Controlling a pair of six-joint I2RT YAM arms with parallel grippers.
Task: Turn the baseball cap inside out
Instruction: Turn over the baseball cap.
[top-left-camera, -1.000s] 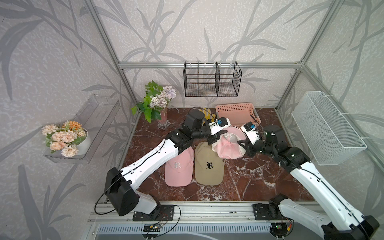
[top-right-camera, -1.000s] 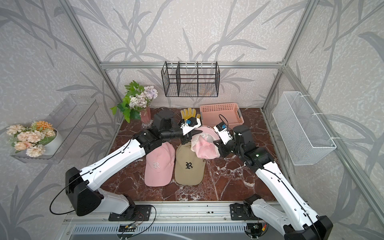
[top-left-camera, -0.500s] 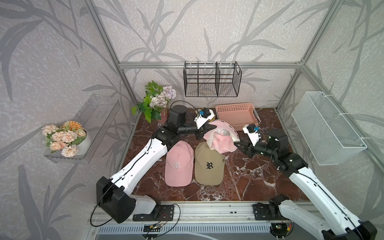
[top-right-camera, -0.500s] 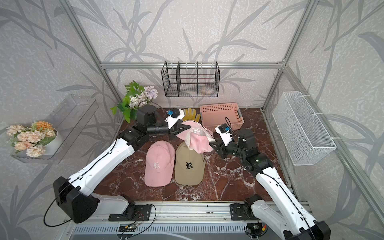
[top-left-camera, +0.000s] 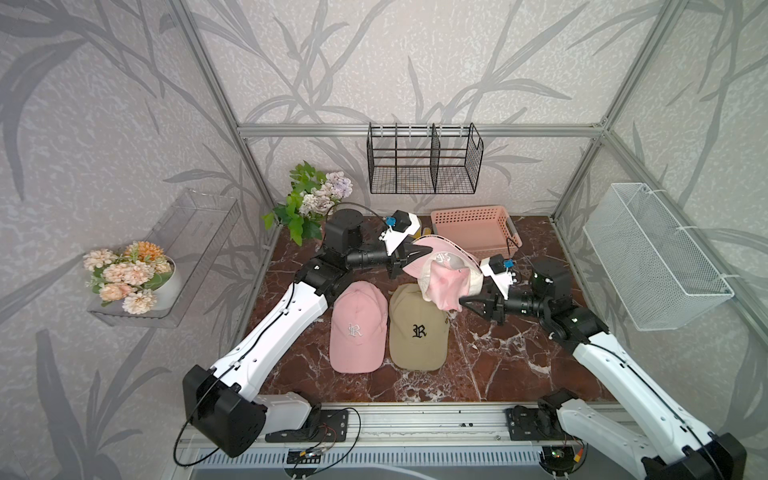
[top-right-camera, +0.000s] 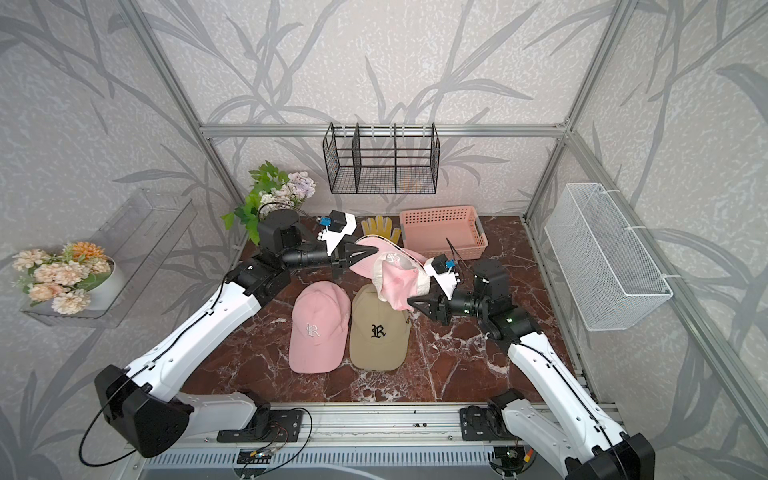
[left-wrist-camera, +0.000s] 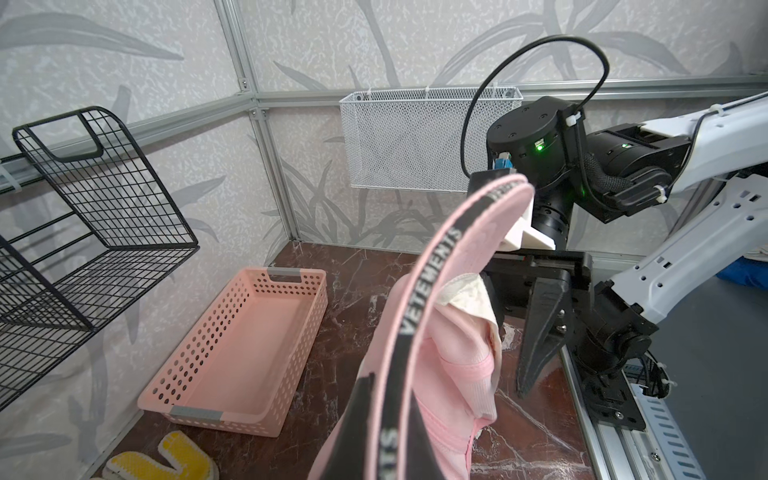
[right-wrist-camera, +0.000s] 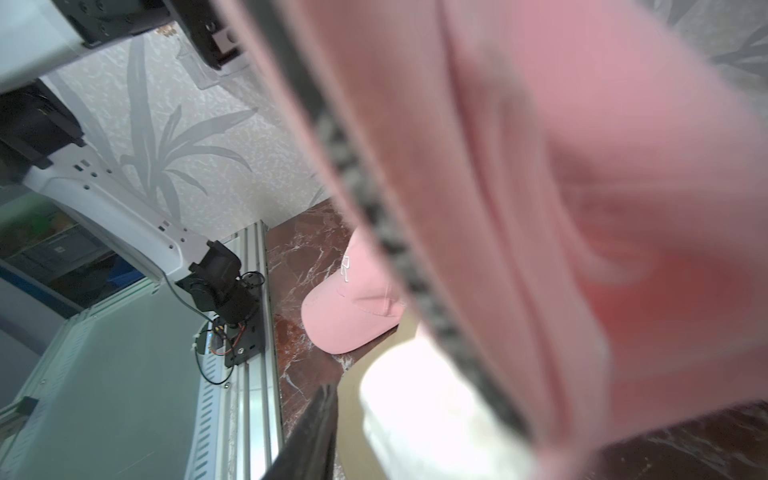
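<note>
Aloft, the pink baseball cap (top-left-camera: 444, 278) is pinched by its brim in the left gripper (top-left-camera: 419, 254), at one o'clock of the tan cap (top-left-camera: 417, 328); the right gripper (top-left-camera: 464, 303) is parted at its four o'clock.

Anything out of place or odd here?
The pink fabric baseball cap with black lettered brim edging hangs crumpled from the left gripper, white lining bulging out: half turned, expected mid-task. A yellow glove lies loose beside the pink plastic basket.

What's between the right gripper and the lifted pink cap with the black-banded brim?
Nothing visible. The right gripper has open jaws beside the hanging crown of the pink fabric baseball cap; the left gripper is shut on its brim.
</note>
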